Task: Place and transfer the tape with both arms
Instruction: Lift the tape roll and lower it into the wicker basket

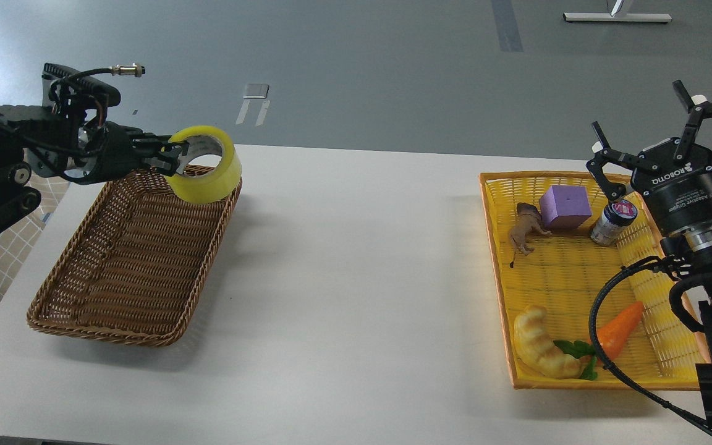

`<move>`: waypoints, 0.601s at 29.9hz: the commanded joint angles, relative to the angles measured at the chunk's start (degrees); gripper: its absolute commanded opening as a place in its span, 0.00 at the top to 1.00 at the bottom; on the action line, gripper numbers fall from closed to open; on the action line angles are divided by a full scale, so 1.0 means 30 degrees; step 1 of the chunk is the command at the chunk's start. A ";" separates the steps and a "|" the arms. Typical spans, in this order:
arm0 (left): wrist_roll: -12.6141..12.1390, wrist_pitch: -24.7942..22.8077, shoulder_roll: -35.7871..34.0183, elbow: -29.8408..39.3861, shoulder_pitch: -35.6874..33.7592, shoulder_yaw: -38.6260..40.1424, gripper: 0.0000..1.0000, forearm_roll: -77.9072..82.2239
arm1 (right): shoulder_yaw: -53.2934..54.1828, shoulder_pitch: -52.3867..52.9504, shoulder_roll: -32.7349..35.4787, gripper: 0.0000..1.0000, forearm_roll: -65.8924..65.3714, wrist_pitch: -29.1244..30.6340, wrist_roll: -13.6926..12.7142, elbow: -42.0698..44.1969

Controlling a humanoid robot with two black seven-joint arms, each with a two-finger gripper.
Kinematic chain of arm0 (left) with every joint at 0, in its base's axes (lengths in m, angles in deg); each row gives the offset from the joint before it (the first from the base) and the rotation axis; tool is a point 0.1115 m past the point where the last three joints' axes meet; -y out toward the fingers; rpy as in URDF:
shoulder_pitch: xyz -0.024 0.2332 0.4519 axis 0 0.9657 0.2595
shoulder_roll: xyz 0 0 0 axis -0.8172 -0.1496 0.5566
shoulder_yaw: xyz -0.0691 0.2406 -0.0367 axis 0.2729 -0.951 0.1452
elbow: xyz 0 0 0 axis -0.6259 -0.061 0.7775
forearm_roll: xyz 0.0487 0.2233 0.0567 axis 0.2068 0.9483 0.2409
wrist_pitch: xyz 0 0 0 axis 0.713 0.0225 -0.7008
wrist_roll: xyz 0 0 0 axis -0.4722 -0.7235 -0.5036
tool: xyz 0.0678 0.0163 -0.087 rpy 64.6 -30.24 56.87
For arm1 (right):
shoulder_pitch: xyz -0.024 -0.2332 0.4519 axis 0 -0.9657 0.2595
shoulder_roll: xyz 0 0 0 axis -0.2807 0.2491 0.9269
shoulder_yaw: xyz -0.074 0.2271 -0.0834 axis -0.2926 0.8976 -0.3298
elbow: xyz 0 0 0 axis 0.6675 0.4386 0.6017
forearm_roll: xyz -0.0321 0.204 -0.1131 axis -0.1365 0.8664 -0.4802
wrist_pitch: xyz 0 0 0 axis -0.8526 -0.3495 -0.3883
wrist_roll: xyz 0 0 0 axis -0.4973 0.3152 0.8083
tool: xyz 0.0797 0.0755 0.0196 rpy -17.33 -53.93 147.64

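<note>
A: Left tool [169, 157] is pinched onto the roll of yellow packing tape [206, 165], one finger through the core, the other on the outer wall. The roll hangs in the air, tilted, over the far right corner of the brown wicker basket [124, 259].

B: So the job now, I'd say, is the set-down into that basket. How does it do this cleanly?

A: Carry it further in over the weave first. Right now the roll sits above the rim, and a release here could catch the edge and tip it out onto the white surface [356, 296].

B: And go low before letting go?

A: Low, yes. A roll dropped on its edge will run. Better to level it so it lands flat on its face, then spread the fingers only once it rests on the basket floor.

B: The other arm?

A: Right tool [662, 139] is up beside the yellow tray [497, 259], fingers spread wide, gripping nothing. It stands well apart from the tape, near the purple block [565, 207] and the small jar [614, 221]. Nothing for it to do here but stay clear.
</note>
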 commanded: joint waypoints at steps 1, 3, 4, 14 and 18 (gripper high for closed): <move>0.0026 0.0578 -0.0376 -0.0022 0.1126 0.0006 1.00 0.0131 | 0.0011 -0.0010 0.0001 0.00 0.0000 0.0000 0.0023 0.0030; -0.0003 0.0959 -0.0873 -0.0080 0.1974 0.0006 1.00 0.0189 | 0.0011 -0.0010 0.0001 0.00 0.0000 0.0000 -0.0007 0.0030; 0.0026 0.1018 -0.0962 -0.0109 0.2181 0.0006 1.00 0.0189 | 0.0011 -0.0010 0.0001 0.00 0.0000 0.0000 -0.0007 0.0030; 0.0026 0.2160 -0.1109 -0.0725 0.4320 -0.0024 1.00 0.0248 | -0.0018 -0.0068 -0.0292 0.00 0.0000 0.0000 0.0023 0.0030; 0.0026 0.2542 -0.1110 -0.0930 0.4731 -0.0024 1.00 0.0219 | 0.0011 -0.0156 -0.0321 0.00 0.0000 0.0000 0.0023 0.0001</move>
